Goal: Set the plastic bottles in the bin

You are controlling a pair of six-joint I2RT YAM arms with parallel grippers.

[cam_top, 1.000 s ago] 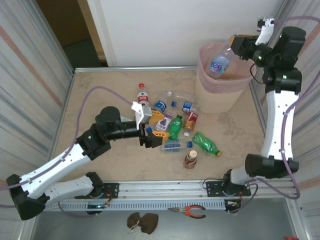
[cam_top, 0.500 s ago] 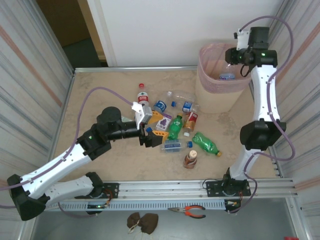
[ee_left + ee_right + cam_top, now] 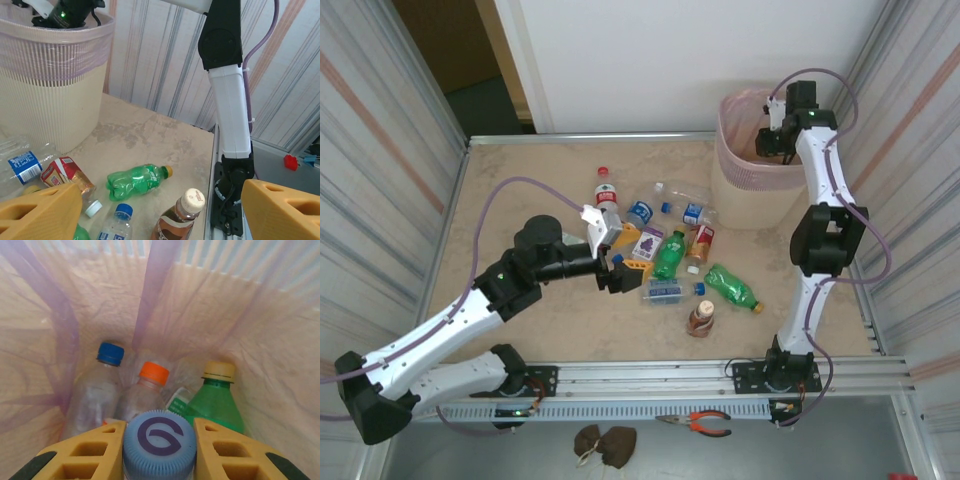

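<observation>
Inside the bin (image 3: pixel 752 196), right jaws clamp a bottle (image 3: pixel 159 441) above three others; left jaws gape.

White arm links (image 3: pixel 430 338) with black joints (image 3: pixel 538 238), lilac cables (image 3: pixel 520 178), and orange fingers (image 3: pixel 280 210), seemingly hollow-celled.

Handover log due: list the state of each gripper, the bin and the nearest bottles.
Left gripper, open, holding nothing.
Right gripper, shut on blue-capped bottle, inside the bin.
Bin, upright, lined, loose bottles at its bottom.
Green bottle, lying sideways on the table.
Brown bottle, standing, capped.
</observation>
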